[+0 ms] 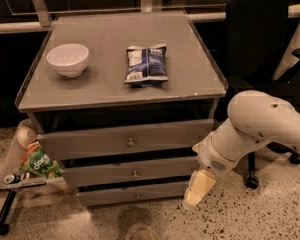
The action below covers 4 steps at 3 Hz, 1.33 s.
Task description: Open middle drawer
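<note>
Camera view — gripper (196,193) low, right of middle drawer (105,175)

My one camera looks down from high in front of the cabinet (80,143), facing its surface (110,86) and drawer fronts (160,170) from fairly near. My pincer (196,190) hangs low at the right, just beside the lower fronts' right ends.

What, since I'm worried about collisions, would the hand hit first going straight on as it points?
The hand, low by the cabinet's right front corner, points downward: probably the speckled floor first. Depth is unclear, so the bottom drawer's end might be close.
</note>
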Each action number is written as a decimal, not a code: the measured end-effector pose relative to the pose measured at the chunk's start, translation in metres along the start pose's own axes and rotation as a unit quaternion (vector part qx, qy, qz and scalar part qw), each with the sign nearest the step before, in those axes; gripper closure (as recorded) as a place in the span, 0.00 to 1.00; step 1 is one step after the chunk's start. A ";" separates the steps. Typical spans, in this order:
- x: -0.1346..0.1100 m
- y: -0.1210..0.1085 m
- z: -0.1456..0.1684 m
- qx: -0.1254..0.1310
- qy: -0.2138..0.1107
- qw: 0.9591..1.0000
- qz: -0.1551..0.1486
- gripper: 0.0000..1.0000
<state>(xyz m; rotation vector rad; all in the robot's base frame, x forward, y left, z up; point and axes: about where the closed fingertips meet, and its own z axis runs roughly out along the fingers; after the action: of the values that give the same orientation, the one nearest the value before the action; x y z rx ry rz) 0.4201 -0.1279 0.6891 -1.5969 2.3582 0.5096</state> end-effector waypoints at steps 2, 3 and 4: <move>-0.011 0.003 0.037 -0.016 -0.040 0.999 -0.012 0.00; -0.026 -0.002 0.066 -0.022 -0.064 0.997 -0.030 0.00; -0.026 -0.002 0.066 -0.022 -0.064 0.997 -0.030 0.00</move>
<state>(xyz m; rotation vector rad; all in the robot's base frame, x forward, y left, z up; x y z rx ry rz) 0.4324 -0.0795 0.6389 -1.5982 2.2133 0.6342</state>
